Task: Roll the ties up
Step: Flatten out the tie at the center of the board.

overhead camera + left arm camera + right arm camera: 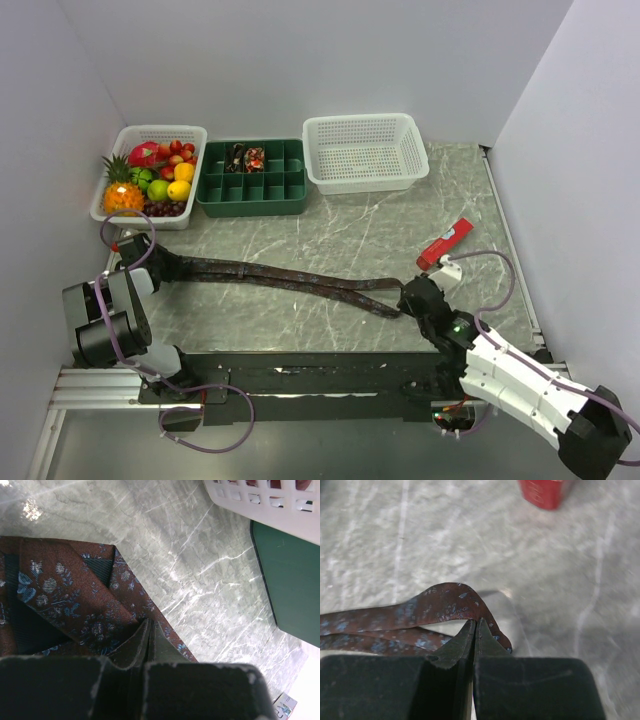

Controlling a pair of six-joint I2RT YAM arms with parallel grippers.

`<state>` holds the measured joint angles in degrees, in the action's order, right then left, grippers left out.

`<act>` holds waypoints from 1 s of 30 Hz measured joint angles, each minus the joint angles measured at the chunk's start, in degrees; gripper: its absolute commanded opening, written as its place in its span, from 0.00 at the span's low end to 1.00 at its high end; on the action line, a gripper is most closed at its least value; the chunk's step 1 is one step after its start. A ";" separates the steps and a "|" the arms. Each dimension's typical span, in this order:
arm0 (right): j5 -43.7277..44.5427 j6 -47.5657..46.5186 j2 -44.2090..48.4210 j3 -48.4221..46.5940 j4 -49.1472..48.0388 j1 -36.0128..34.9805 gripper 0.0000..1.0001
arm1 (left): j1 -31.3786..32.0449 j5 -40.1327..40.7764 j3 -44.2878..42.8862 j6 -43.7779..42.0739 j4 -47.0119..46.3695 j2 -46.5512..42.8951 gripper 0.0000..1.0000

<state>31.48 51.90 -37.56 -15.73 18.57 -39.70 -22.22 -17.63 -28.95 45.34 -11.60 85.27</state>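
A long dark brown tie (280,275) with small blue flowers lies stretched across the marble table, doubled into two strands that meet at its right end. My left gripper (145,257) is shut on the wide pointed end; in the left wrist view the closed tips (150,623) pinch the patterned fabric (65,595). My right gripper (405,297) is shut on the fold at the right end. In the right wrist view its tips (476,622) meet under the arched strip (435,605). A dark bundle with red flecks (247,157) sits in a back compartment of the green tray (252,205).
A white basket of fruit (150,131) stands at the back left and a white mesh basket (365,184) at the back right. A red flat bar (447,243) lies just beyond my right gripper. White walls close in both sides.
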 measured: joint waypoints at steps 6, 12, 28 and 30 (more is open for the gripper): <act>0.63 4.20 1.09 -0.33 5.64 -0.98 0.00 | -0.09 -0.07 0.57 -0.26 0.13 -1.03 0.02; 0.70 4.72 1.81 -0.33 7.04 -1.05 0.00 | 1.66 -1.07 2.49 -2.27 2.58 -11.32 0.27; 0.42 6.47 1.20 -0.98 9.86 -1.53 0.00 | 32.63 0.70 3.13 -1.07 6.51 -31.63 0.01; 0.24 7.89 1.64 -0.98 10.67 -1.57 0.00 | 37.68 1.92 3.34 -0.28 6.16 -30.67 0.01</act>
<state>31.73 59.79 -35.92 -16.71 29.23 -41.28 15.46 -15.70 -25.61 45.06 -5.43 54.61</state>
